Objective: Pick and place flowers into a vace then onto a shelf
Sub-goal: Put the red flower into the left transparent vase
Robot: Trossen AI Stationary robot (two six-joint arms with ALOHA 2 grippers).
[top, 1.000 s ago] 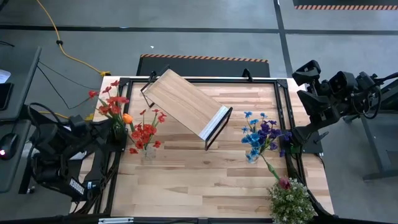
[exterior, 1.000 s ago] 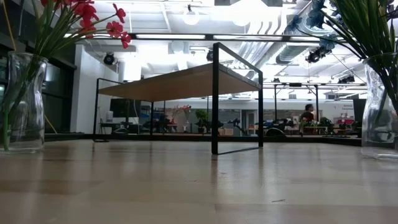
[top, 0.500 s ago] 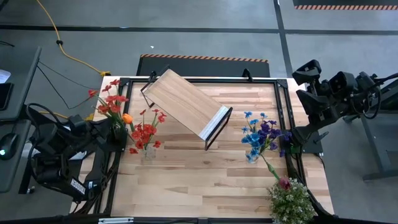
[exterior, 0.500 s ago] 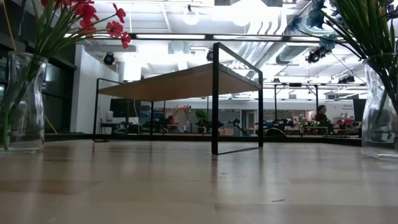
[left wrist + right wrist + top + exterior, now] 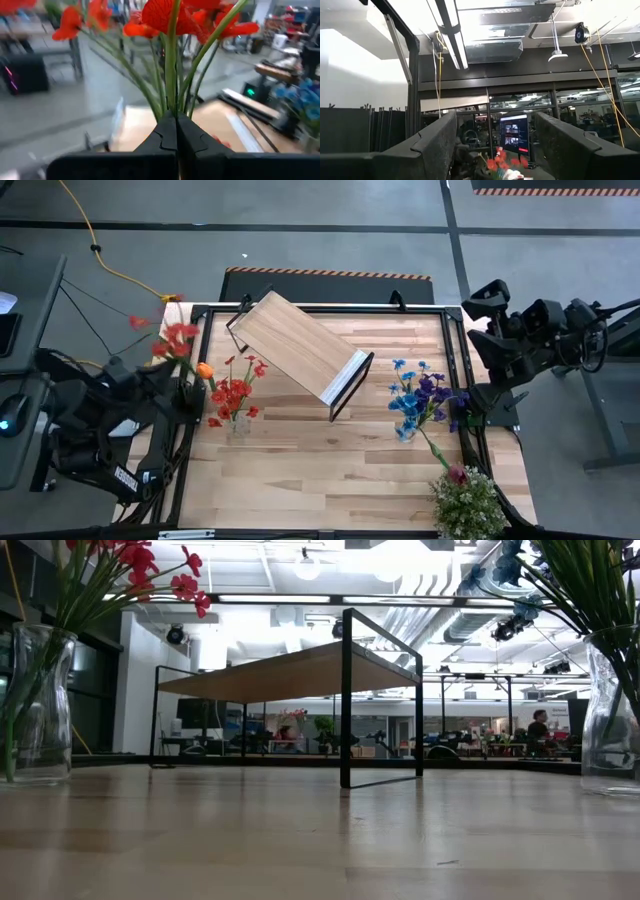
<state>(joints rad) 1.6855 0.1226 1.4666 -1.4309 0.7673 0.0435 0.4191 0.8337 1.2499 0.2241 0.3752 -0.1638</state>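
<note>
Left gripper (image 5: 176, 131): fingers pressed together on the green stems of a bunch of red flowers (image 5: 170, 17), at the table's left edge; stems run lengthwise straight out from the fingertips, blooms at the far end, fanning away from the gripper. Right gripper (image 5: 496, 145): fingers spread wide, holding nothing, raised off the table's right edge. Shelf (image 5: 300, 350): toward the table's middle from the left gripper.

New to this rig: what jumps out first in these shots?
The left hand, at the table's left edge, is shut on a bunch of red flowers. A slanted wooden shelf sits mid-table, with a vase of red flowers to its left and a vase of blue and purple flowers to its right. The right hand waits open off the table's right side.
</note>
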